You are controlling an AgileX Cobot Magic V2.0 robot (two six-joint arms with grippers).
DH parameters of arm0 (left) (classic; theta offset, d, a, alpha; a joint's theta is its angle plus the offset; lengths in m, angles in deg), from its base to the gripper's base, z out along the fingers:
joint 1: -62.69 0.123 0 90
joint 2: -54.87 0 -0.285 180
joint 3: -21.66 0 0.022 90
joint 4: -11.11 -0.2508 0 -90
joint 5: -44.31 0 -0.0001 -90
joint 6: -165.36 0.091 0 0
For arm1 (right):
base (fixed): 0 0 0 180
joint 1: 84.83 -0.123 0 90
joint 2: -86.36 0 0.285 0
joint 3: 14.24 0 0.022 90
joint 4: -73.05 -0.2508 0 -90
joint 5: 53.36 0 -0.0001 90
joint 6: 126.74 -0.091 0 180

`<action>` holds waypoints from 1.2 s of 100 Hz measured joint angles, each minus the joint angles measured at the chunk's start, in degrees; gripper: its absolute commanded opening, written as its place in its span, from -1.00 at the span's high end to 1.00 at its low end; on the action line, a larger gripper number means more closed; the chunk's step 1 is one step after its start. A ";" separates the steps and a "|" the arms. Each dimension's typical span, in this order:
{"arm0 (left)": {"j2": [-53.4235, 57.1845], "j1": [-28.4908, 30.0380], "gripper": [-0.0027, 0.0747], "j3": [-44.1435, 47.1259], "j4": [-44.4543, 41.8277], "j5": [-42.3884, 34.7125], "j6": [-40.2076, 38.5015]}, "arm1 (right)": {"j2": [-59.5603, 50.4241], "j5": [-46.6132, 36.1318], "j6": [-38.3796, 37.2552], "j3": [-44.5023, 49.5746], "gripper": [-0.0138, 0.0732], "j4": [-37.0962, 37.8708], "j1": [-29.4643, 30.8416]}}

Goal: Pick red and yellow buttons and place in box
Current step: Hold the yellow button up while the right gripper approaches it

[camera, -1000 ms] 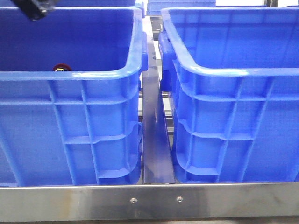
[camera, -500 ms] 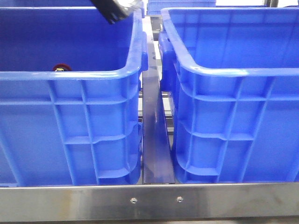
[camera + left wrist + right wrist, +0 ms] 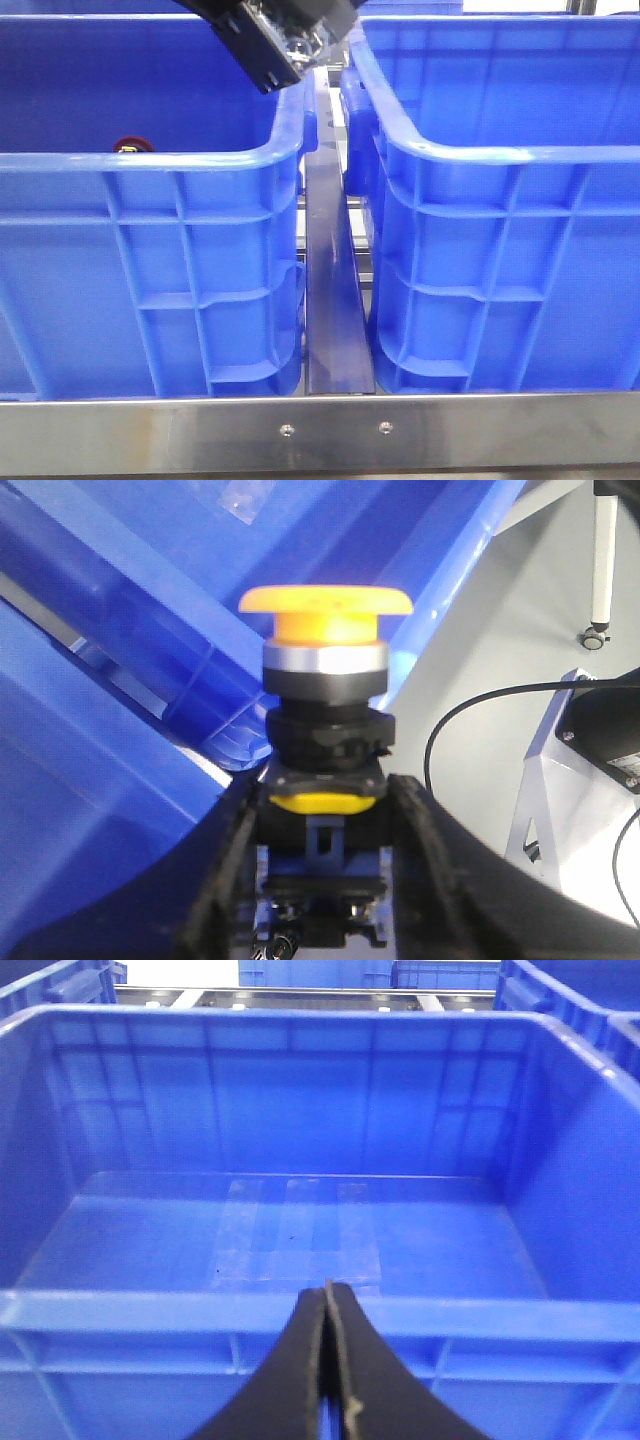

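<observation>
Fingers of the left gripper (image 3: pixel 322 810) clamp the yellow button (image 3: pixel 325 630) by its black body, a small, rigid, probably light part; right gripper (image 3: pixel 328 1360) closed, empty.

Left tool (image 3: pixel 322 810) clamped, raised; right tool (image 3: pixel 327 1360) pressed closed

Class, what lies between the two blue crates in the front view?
A dark metal rail runs along the gap between the left crate and right crate, seen in the front view.
</observation>
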 measured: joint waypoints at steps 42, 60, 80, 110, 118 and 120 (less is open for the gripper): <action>0.00 0.00 0.83 0.00 0.00 0.00 0.00 | 16.08 20.91 0.00 -19.37 0.91 -0.10 0.00; 0.00 0.00 0.83 0.00 0.00 0.00 0.00 | 27.06 26.64 0.00 -29.02 0.41 -2.22 0.00; 0.00 0.00 0.83 0.00 0.00 0.00 0.00 | 36.81 28.26 0.00 -37.20 -0.76 -10.06 0.00; 0.00 0.00 0.83 0.00 0.00 0.00 0.00 | 45.67 28.50 5.98 -41.11 -0.67 -33.16 -1.03; 0.00 0.00 0.83 0.00 0.00 0.00 0.00 | 47.87 28.50 11.40 -41.11 -0.67 -44.34 -2.30; 0.00 0.00 0.83 0.00 0.00 0.00 0.00 | 48.26 28.50 12.86 -41.11 -0.67 -46.14 -2.51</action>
